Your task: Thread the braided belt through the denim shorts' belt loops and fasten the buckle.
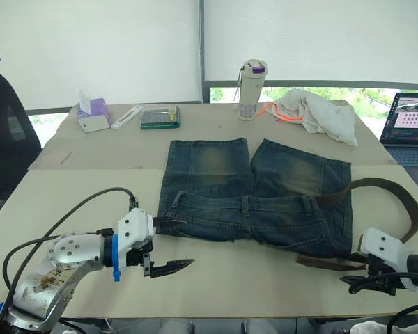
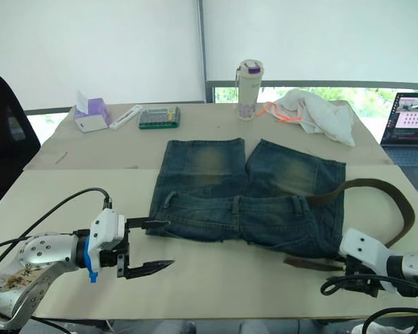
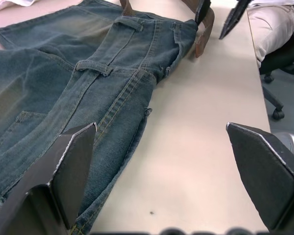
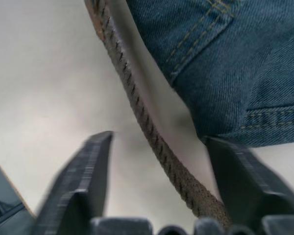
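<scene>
The denim shorts lie flat in the middle of the pale table, waistband toward the robot and legs pointing away, the faded blue cloth soft and creased with tan stitching. The braided belt curves in a loop off the shorts' right side, and its near end lies on the table just below the right corner of the waistband; the strap is a stiff, ropey brown weave. No part of it can be seen through the belt loops, and the buckle is not clearly visible, so the threading step seems barely begun. The right gripper hangs low over that strap end with its two black fingers spread, the belt running between them but not pinched. The left gripper waits at the left end of the waistband, also spread wide, one finger over the denim edge. The next move likely calls for the right fingers to close on the strap tip and steer it toward the nearest loop while the left steadies the waistband.
</scene>
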Motion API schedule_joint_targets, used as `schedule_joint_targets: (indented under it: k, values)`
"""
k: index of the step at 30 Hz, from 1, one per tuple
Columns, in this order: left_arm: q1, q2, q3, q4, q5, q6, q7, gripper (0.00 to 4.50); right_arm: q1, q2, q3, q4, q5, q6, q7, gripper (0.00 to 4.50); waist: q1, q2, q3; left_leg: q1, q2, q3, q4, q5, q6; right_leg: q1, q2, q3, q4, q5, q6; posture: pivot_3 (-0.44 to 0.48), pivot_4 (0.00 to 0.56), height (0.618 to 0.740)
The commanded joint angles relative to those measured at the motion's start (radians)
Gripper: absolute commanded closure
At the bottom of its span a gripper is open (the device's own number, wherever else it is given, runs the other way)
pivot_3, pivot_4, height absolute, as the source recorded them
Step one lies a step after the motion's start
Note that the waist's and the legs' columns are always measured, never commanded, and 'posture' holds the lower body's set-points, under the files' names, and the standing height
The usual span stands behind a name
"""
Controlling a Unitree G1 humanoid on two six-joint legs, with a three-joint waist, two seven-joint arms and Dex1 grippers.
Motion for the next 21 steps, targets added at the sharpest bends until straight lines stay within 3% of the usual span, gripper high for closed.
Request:
schedule_joint_targets:
  k: [1,5,6,11,14,17,21]
  values:
    - [0.003,-0.014,-0.009,-0.003,0.015,-0.045,-0.006,0.00,0.016,-0.030,-0.052,-0.016,0.011,-0.020,0.034,2.80,0.001,0.000,0.000,0.000,0.000,0.000,0.000,0.000,0.000,0.000,0.000,0.000,0.000,0.000,0.000,0.000,0.150,0.740]
    - [0.014,-0.020,-0.015,0.010,0.025,-0.069,-0.012,0.00,0.034,-0.038,-0.077,-0.019,0.011,-0.014,0.047,4.26,0.003,0.000,0.000,0.000,0.000,0.000,0.000,0.000,0.000,0.000,0.000,0.000,0.000,0.000,0.000,0.000,0.150,0.740]
    - [0.015,-0.023,-0.016,0.014,0.026,-0.076,-0.013,0.00,0.041,-0.041,-0.082,-0.017,0.009,-0.018,0.052,4.44,0.003,0.000,0.000,0.000,0.000,0.000,0.000,0.000,0.000,0.000,0.000,0.000,0.000,0.000,0.000,0.000,0.150,0.740]
    - [-0.025,-0.060,-0.025,0.033,-0.004,-0.065,-0.005,0.00,-0.027,-0.040,-0.163,-0.090,0.168,0.102,0.113,4.44,0.001,0.001,0.000,0.000,0.001,0.000,0.000,0.000,0.000,0.000,0.001,0.000,0.000,0.000,0.000,0.000,0.150,0.740]
    - [-0.127,-0.157,-0.055,0.053,-0.097,0.042,0.072,0.00,-0.118,-0.051,-0.180,-0.152,0.344,0.229,0.147,4.44,0.000,0.002,0.000,0.000,0.001,0.001,0.001,0.000,0.000,0.001,0.001,0.000,0.000,0.000,0.000,0.000,0.150,0.740]
    - [-0.266,-0.315,-0.106,0.116,-0.221,0.149,0.139,0.00,-0.240,-0.050,-0.116,-0.198,0.479,0.297,0.158,4.44,0.002,0.001,0.001,0.000,0.001,0.000,0.001,0.000,0.000,0.001,0.002,0.000,0.000,0.000,0.000,0.000,0.150,0.740]
    - [-0.395,-0.423,-0.181,0.217,-0.260,0.221,0.097,0.00,-0.372,-0.060,0.027,-0.190,0.469,0.280,0.166,4.44,0.003,-0.002,-0.003,-0.003,0.000,-0.002,0.005,-0.001,0.001,0.001,0.004,-0.002,0.000,0.002,0.001,0.000,0.150,0.740]
